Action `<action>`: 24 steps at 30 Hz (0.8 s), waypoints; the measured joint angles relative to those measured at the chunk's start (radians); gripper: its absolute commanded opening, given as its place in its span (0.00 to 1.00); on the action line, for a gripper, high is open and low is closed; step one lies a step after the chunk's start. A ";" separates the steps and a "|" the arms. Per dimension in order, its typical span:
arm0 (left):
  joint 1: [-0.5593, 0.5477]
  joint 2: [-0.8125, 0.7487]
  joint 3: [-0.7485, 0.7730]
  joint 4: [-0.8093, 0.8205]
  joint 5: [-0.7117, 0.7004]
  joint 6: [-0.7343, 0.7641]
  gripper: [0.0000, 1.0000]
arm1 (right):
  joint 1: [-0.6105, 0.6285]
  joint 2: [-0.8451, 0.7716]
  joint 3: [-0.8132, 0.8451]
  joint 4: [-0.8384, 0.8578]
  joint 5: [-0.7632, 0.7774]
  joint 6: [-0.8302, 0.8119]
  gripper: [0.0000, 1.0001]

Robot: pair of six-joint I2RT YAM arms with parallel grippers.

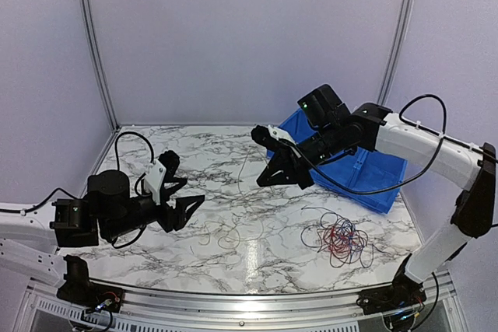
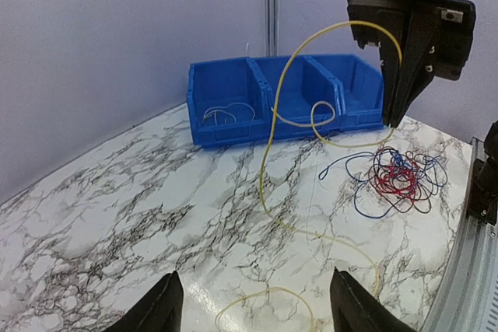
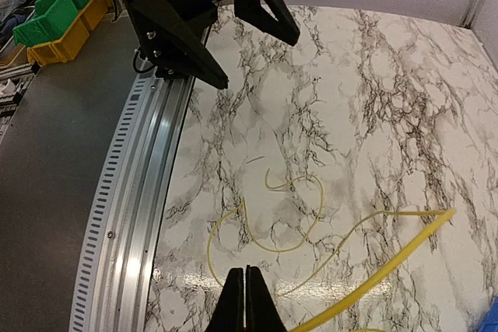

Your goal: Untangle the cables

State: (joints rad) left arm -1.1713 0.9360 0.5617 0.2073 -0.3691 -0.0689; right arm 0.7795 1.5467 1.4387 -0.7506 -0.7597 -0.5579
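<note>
A bunch of red and dark blue cables (image 1: 339,237) lies tangled on the marble table at the right front; it also shows in the left wrist view (image 2: 401,179). A pale tan cable (image 2: 268,153) rises from loose loops on the table (image 3: 277,251) in a high arc to my right gripper (image 1: 264,179). That gripper is shut on it, raised above the table's middle; its fingertips (image 3: 245,301) are pressed together. My left gripper (image 1: 189,190) is open and empty, raised over the table at the left, with its fingers (image 2: 159,305) wide apart near the tan loops.
A blue three-compartment bin (image 1: 359,167) stands at the back right, behind the tangle; its left compartment (image 2: 226,113) holds a pale wire. A metal rail (image 3: 148,192) runs along the table's front edge. Green and yellow bins (image 3: 62,5) sit off the table.
</note>
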 measured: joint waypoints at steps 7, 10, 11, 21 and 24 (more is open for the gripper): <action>-0.003 0.207 0.134 0.118 0.028 0.114 0.70 | 0.014 0.012 0.018 -0.079 -0.020 -0.048 0.00; -0.003 0.294 0.169 0.164 0.027 0.144 0.70 | 0.025 0.012 0.018 -0.101 -0.030 -0.061 0.00; -0.003 0.328 0.184 0.176 0.027 0.155 0.70 | 0.028 0.012 0.018 -0.107 -0.036 -0.064 0.00; 0.027 0.625 0.298 0.306 -0.033 0.217 0.33 | 0.035 -0.021 0.018 -0.151 -0.066 -0.083 0.00; 0.054 0.660 0.299 0.348 -0.040 0.229 0.09 | 0.035 -0.055 0.011 -0.156 -0.065 -0.089 0.00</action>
State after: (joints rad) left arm -1.1172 1.5963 0.8612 0.5556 -0.4091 0.1600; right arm 0.8146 1.4914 1.4502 -0.9062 -0.8246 -0.6464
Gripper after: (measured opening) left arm 0.285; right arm 0.017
